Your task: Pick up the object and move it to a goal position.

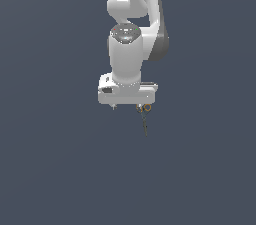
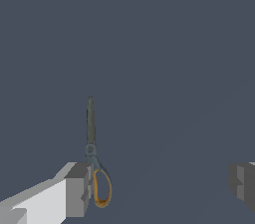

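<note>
The object (image 2: 90, 133) is a small pair of scissors with thin dark-grey blades and orange loops. It lies flat on the dark surface. In the exterior view the object (image 1: 145, 121) sits just below the white hand, on the exterior view's right, blade tip pointing away from the hand. My gripper (image 2: 160, 187) is open wide and high above the surface. The orange loop lies well below one grey fingertip (image 2: 78, 190). The other fingertip (image 2: 242, 184) stands far off across the gap. Nothing is held. In the exterior view the gripper (image 1: 128, 106) is mostly hidden under the hand.
A plain dark blue-grey surface (image 1: 60, 169) fills both views. The white arm (image 1: 131, 29) rises behind the hand toward the top of the exterior view.
</note>
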`<action>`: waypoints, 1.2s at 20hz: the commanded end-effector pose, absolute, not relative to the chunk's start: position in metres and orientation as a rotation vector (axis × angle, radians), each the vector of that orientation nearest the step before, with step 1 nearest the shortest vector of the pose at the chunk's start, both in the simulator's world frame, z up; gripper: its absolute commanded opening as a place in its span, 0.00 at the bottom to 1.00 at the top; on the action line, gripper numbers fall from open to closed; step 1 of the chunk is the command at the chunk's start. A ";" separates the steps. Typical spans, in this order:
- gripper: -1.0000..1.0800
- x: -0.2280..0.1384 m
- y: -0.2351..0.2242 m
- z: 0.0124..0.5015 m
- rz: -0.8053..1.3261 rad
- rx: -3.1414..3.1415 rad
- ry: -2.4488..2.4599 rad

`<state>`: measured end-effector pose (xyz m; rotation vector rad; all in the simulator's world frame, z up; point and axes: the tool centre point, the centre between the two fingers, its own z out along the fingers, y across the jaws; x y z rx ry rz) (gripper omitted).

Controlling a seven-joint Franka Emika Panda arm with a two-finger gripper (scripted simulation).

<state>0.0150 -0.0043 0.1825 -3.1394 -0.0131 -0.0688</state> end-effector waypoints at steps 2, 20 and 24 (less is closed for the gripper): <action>0.96 0.015 -0.004 0.182 -0.069 -3.140 -0.014; 0.96 0.015 0.004 0.166 -0.066 -3.155 -0.038; 0.96 0.009 0.016 0.149 -0.056 -3.151 0.014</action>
